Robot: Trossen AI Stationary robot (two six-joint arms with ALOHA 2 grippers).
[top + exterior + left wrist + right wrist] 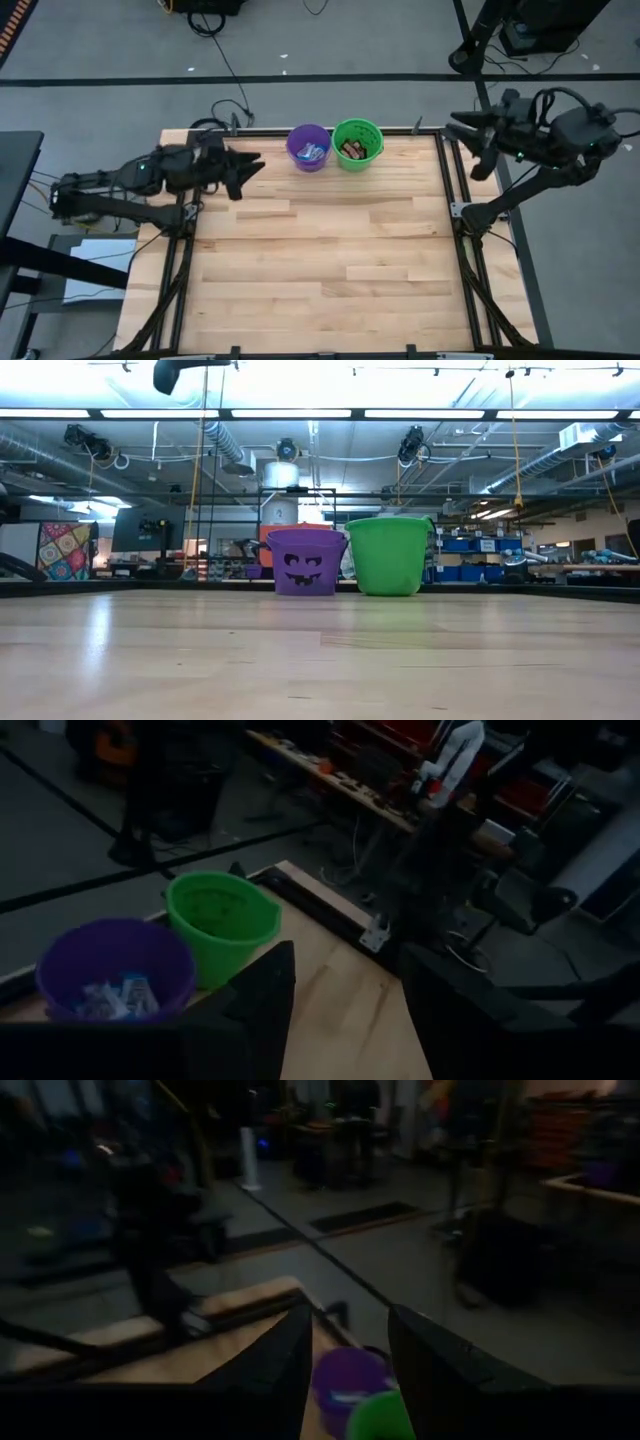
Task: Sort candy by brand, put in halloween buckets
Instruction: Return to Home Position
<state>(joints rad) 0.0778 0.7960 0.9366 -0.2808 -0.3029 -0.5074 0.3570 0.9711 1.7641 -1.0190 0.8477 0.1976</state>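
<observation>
The light wooden plank bench (320,270) with its dark metal frame is carrying only two pails, and both are standing at its far edge, about the middle of that edge.

The dark left arm is reaching in over the bench's left edge near the far left corner. Its pincer (250,172) is hanging above the wood with its fingers apart and nothing between them, pointing toward the pails and stopping near the purple one without touching it. In the left wrist view the same pincer (340,990) is showing a clear gap between its two dark fingers.

The dark right arm is holding itself outside the bench, just beyond the far right corner. Its pincer (468,145) is spread apart and is carrying nothing; the right wrist view is showing the pincer (345,1345) with open space between its fingers.

The small round bright green plastic bucket (358,143) is sitting on the right-hand side of the pair, just beside the small round purple plastic bucket (309,147), which is showing a carved-pumpkin face in the low view.

Blue-and-white wrapped candy bars (311,152) are lying inside the purple bucket. Dark brown wrapped candy bars (352,150) are lying inside the green bucket.
</observation>
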